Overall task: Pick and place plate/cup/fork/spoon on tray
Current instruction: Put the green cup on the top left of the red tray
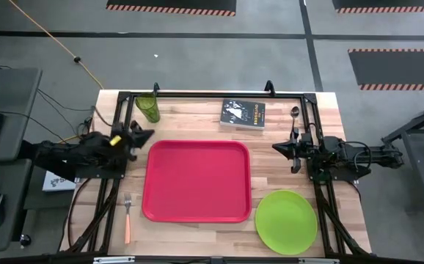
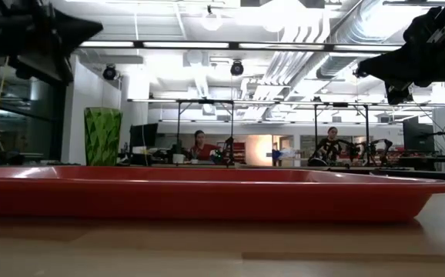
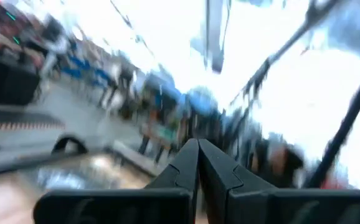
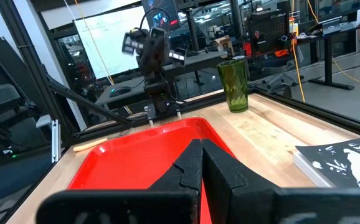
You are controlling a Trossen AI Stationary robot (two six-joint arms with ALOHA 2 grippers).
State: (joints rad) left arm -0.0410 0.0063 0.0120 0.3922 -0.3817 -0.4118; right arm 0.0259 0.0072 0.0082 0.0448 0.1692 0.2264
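Red tray point(image 1: 197, 181) bare, book point(image 1: 243, 115) title unreadable, both grippers' fingers point(image 4: 195, 163) together.

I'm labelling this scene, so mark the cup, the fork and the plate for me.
cup point(image 1: 148, 108): high view, on its green body near the table's far edge.
fork point(image 1: 127, 218): high view, on its orange handle, left of the tray.
plate point(image 1: 286, 221): high view, middle of its lime-green face.
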